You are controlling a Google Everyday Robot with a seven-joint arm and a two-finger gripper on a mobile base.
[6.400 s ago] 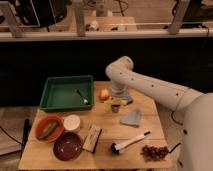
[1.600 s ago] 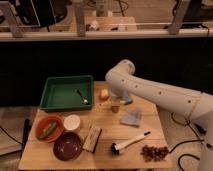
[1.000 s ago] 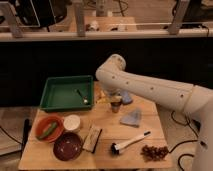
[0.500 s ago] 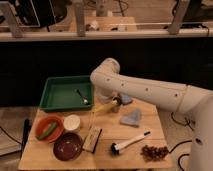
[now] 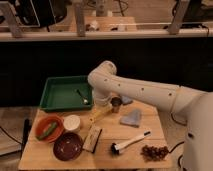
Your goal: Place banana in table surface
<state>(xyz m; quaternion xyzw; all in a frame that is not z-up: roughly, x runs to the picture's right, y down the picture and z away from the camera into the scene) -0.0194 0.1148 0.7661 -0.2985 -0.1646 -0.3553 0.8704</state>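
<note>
The banana [image 5: 100,114] is slender and yellow. It is held slanted, with the tan table surface [image 5: 112,131] around it in view, right of the green tray's front corner. My gripper [image 5: 103,104] hangs from the white arm directly over it and is shut on the banana at its upper part. I cannot tell whether the banana touches the wood. The arm reaches in from the right, its elbow above the tray's right edge.
A green tray [image 5: 60,93] with a spoon [image 5: 82,96] sits at the back left. A dark cup [image 5: 116,103] stands beside the gripper. Also here are a grey cloth [image 5: 131,118], a red bowl with a cucumber [image 5: 48,130], a white bowl [image 5: 72,122], a dark bowl [image 5: 67,145], a brush [image 5: 130,142] and a dark cluster [image 5: 154,151].
The arm has swung left and risen slightly. The banana has moved with the gripper, in front of the tray's right corner.
</note>
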